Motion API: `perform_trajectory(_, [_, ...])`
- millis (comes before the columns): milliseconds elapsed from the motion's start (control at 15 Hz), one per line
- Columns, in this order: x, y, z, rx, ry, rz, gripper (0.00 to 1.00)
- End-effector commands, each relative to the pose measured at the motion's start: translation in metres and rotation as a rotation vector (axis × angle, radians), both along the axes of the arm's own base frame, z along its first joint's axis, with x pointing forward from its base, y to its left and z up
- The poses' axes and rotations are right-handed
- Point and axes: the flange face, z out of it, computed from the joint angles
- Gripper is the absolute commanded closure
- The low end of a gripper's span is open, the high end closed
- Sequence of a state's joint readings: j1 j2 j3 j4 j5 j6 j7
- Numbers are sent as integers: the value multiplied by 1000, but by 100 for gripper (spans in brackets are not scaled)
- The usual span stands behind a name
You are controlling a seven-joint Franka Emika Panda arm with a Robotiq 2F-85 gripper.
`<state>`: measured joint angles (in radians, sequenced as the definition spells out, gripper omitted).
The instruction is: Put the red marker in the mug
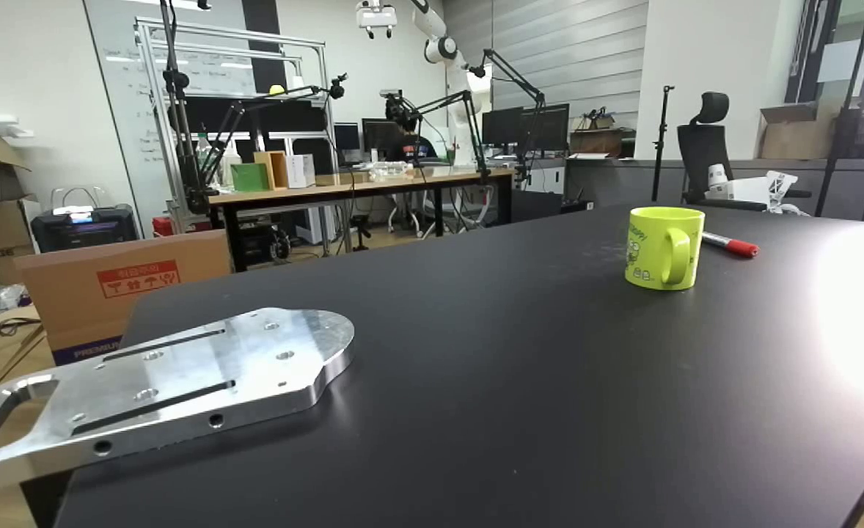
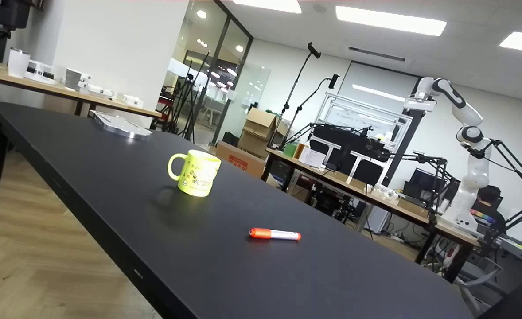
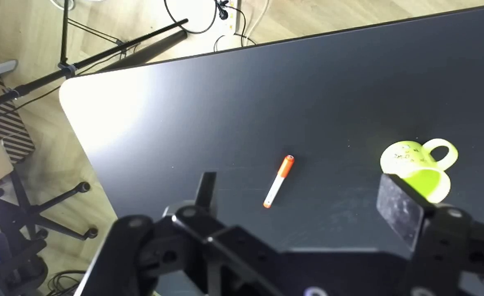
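While the gripper hung with its jaws spread wide, holding nothing, the red marker lay on the dark table, apart from the upright mug, and an off-centre descent could have nudged the slim marker into a roll.

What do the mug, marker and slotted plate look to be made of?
Mug: probably glazed ceramic, possibly plastic; smooth, printed, with a slight sheen. Red marker: likely plastic, its red and white surfaces smooth and even. Slotted plate: apparently bare metal, perhaps aluminium, given its silvery sheen and reflections.
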<state>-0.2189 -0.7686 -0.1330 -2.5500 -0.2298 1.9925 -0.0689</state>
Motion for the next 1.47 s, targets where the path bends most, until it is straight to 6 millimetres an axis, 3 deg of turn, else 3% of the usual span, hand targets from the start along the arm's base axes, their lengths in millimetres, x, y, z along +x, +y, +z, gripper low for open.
perform_trajectory(0, [23, -5, -9, 10, -57, -47, 0])
perform_trajectory(333, [98, -20, -61, 8, -145, -105, 0])
perform_trajectory(1000, [231, -71, -222, 112, -152, -376, 0])
perform_trajectory(1400, [301, -80, -307, 125, -70, -472, 0])
